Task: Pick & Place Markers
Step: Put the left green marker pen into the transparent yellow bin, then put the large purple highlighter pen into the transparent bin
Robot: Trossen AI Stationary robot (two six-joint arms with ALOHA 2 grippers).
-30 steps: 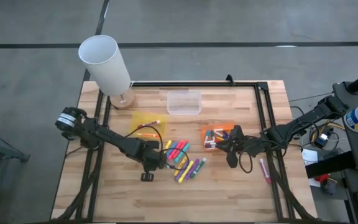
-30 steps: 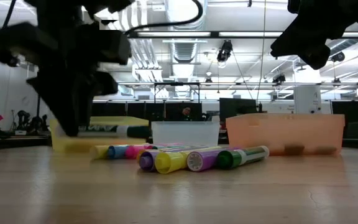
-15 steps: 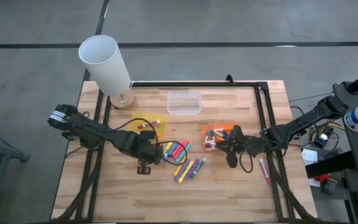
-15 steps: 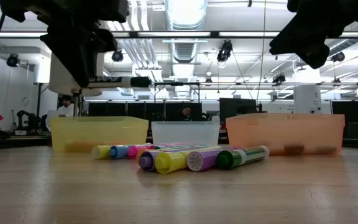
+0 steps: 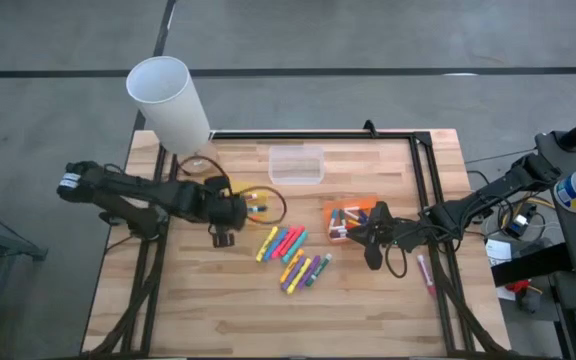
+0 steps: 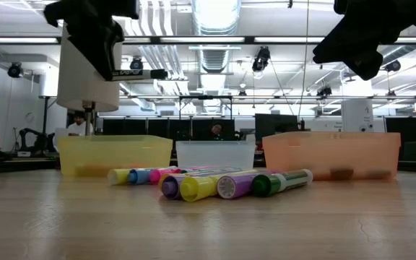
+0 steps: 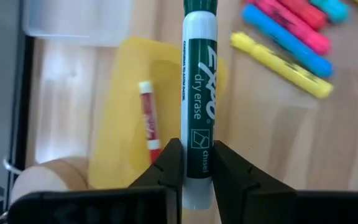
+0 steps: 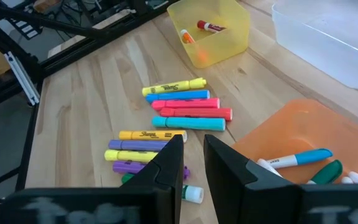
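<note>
The left gripper (image 7: 194, 171) is clamped on a green and white marker (image 7: 199, 93). The writing on it reads "EXPO dry erase". The marker sticks straight out past the jaws, and they squeeze it near its white end. In the high view the left gripper (image 5: 238, 209) hangs over the yellow tray (image 5: 258, 198). In the low view the held marker (image 6: 139, 74) lies flat in the air, well above the counter (image 6: 208, 224).

Inside the yellow tray (image 7: 126, 118) lies a small red and white marker (image 7: 148, 118). It has writing on it, but the words are too small to read. An orange marker (image 8: 188, 37) lies there too.

The other markers (image 5: 290, 255) lie loose on the wooden counter (image 5: 218, 310), between the yellow tray and the orange tray (image 5: 348, 215). They form two small bunches. One bunch has yellow, blue and pink markers (image 8: 188, 106) side by side. The yellow one (image 8: 174, 88) has black writing that looks like "Sharpie". The other bunch has yellow, purple and green markers (image 8: 143, 149).

The right gripper (image 8: 193, 163) hangs above the counter just beside the orange tray (image 8: 291, 134). Its jaws stand a little apart and hold nothing. More markers (image 5: 346, 217) lie in the orange tray, and one of them is blue and white (image 8: 294, 158). One pink marker (image 5: 426, 273) lies alone near the right edge of the counter.

A clear tray (image 5: 296, 164) sits at the back of the counter. A big white lamp (image 5: 168, 102) stands at the back left corner.
</note>
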